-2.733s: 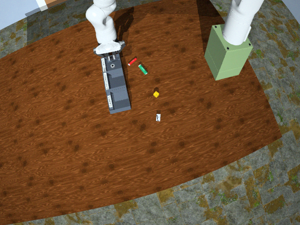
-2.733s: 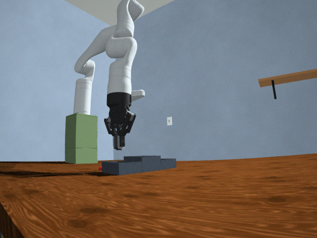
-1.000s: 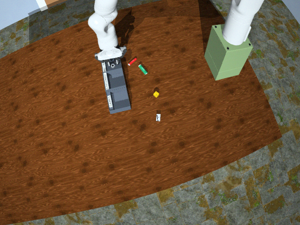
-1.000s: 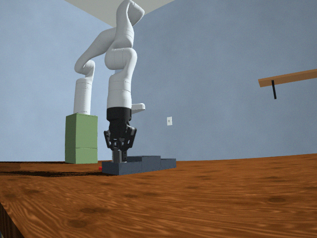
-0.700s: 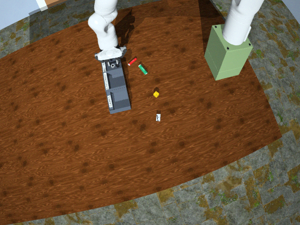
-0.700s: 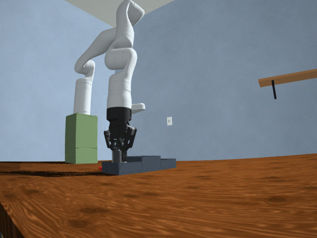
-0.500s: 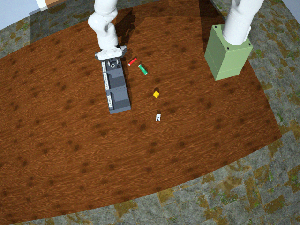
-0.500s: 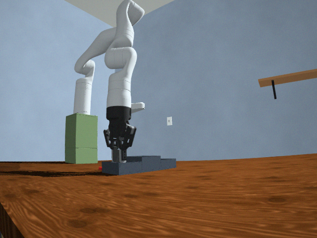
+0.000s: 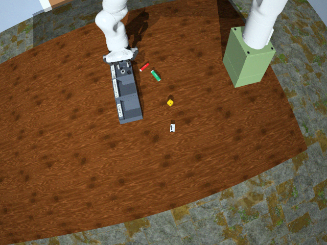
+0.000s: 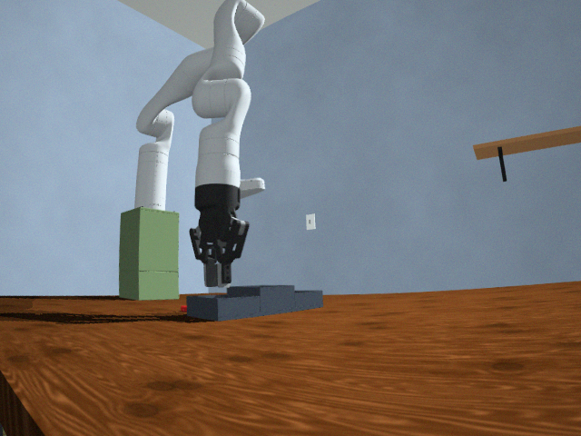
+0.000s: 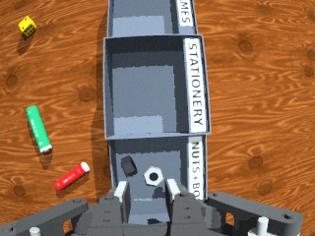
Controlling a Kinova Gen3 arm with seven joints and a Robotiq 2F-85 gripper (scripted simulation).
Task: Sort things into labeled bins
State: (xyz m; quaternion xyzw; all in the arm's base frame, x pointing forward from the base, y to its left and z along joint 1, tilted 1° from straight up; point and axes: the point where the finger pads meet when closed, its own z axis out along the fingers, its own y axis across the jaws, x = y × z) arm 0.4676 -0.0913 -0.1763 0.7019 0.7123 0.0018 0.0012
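A grey row of three bins [image 9: 126,92] lies on the table, labelled GAMES [image 11: 148,3], STATIONERY [image 11: 154,86] and NUTS + BOLTS [image 11: 154,173]. A metal nut [image 11: 153,175] and a small dark piece [image 11: 128,165] lie on the floor of the nuts bin. My gripper [image 11: 147,192] hangs just above that bin, fingers partly open with nothing between them; it also shows in the side view [image 10: 217,280]. On the table beside the bins lie a red marker [image 9: 144,67], a green marker [image 9: 156,75], a yellow die [image 9: 170,102] and a small white tile [image 9: 172,127].
The green pedestal [image 9: 248,56] of the arm's base stands at the table's far right. The markers lie close to the nuts bin's right side [image 11: 71,176]. The bins' walls are low.
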